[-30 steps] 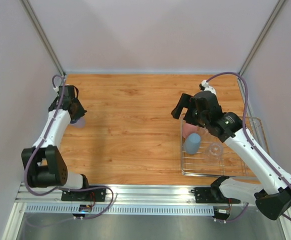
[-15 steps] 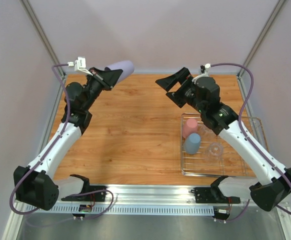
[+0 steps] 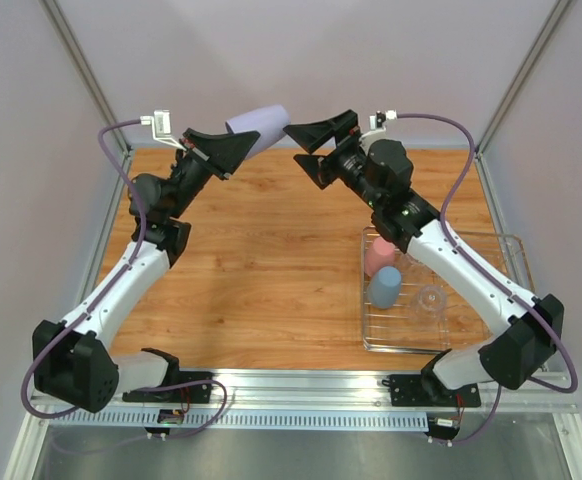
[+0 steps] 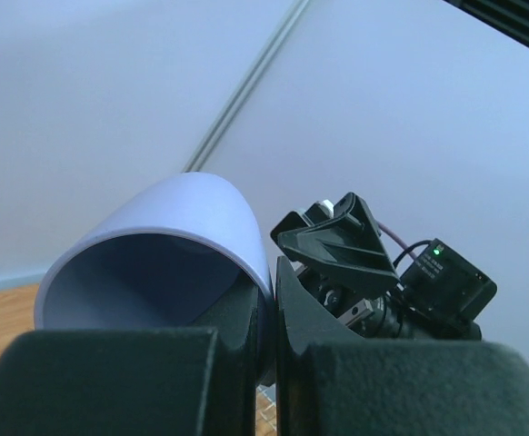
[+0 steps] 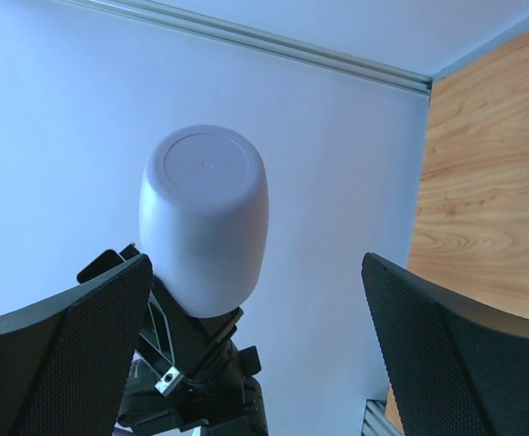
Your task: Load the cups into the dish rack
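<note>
Half a second on, from above: carrying the lavender cup (image 3: 261, 128) higher and further toward the middle in the left end effector (image 3: 236, 148), clamping it near the rim with its base pointing at the other arm, well clear of the counter (image 3: 251, 270). Swinging the right end effector (image 3: 309, 152) away from the dish rack (image 3: 463, 347) to meet it, fingers spread wide, just beside the cup's base but not yet touching. Leaving the pink cup (image 3: 378, 256), the blue cup (image 3: 385, 287) and one clear tumbler (image 3: 429, 300) sitting in the rack, and failing to make out a second tumbler behind the right arm. From the left wrist: looking into the lavender cup's (image 4: 169, 236) open mouth, pinching its wall in the left end effector (image 4: 266, 313), one finger inside and one outside, and facing the right end effector (image 4: 342, 241) close beyond. From the right wrist: framing the lavender cup's (image 5: 205, 218) flat base in the gaping right end effector (image 5: 257, 309), keeping a gap on the right side only, with the left end effector (image 5: 192, 363) gripping from below. Reading all this as a mid-air hand-over toward the arm nearest the rack. Needing the right fingers to close on the cup's body before the left lets go, and risking a drop otherwise.
</note>
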You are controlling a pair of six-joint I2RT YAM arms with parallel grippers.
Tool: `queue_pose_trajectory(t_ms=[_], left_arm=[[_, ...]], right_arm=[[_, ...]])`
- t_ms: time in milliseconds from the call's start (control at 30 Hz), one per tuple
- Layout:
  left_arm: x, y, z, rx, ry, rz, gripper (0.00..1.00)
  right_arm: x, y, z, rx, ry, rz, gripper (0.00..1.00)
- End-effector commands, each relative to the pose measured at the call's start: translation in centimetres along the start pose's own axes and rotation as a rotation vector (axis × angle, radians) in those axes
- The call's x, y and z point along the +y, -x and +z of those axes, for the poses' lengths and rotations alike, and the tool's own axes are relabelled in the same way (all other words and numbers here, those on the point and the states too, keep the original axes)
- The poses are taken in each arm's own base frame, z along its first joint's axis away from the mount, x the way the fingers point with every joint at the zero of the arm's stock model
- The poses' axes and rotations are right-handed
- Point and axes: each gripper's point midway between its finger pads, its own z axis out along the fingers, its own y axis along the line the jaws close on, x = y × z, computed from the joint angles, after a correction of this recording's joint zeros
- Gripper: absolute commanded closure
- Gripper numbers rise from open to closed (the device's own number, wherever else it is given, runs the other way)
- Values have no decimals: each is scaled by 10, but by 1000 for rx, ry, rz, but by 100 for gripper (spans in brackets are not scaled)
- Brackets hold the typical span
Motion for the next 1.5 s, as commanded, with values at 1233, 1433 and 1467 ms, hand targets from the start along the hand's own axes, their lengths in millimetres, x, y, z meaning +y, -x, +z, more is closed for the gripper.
queue_pose_trajectory(t_ms=[1233, 1433, 1467], left_arm=[[-33, 2, -8, 42, 48, 335, 0], [-20, 10, -28, 129, 252, 355, 0], [-6, 1, -38, 186, 329, 351, 0]], right_arm=[[53, 44, 2, -203, 19, -276, 94], [11, 78, -61, -297, -185, -603, 95], [-2, 86, -88, -330, -248, -675, 96]])
